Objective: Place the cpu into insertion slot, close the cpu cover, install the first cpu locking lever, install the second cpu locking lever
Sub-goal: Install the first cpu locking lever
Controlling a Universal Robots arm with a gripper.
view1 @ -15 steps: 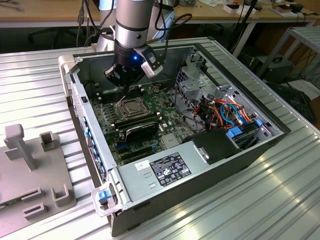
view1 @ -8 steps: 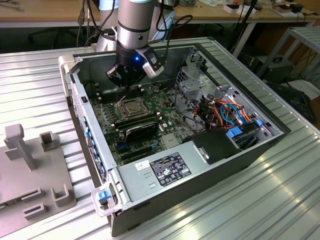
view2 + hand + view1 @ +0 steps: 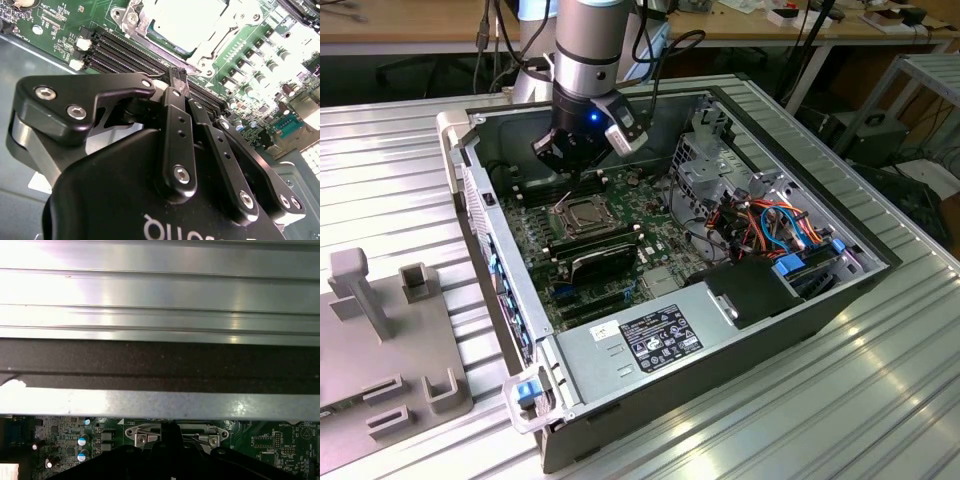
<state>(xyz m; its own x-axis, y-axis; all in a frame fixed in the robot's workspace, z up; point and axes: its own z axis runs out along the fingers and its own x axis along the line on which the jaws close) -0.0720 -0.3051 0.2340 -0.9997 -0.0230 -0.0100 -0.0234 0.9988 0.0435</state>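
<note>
Hanging just beside the insertion slot (image 3: 610,222), the gripper (image 3: 178,79) is clenching its fingers (image 3: 175,125) together; the cpu cover (image 3: 215,42) is lying over the cpu (image 3: 187,20).

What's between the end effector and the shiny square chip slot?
In the second wrist view, long black memory slots lie between the end effector and the insertion slot.

Arm (image 3: 588,50): one
Gripper (image 3: 178,82): one
Case (image 3: 800,320): one
Board (image 3: 535,262): one
Slot (image 3: 568,222): one
Cpu (image 3: 182,20): one
Cover (image 3: 220,41): one
Power supply (image 3: 650,338): one
Drive cage (image 3: 705,165): one
Cable bundle (image 3: 770,225): one
</note>
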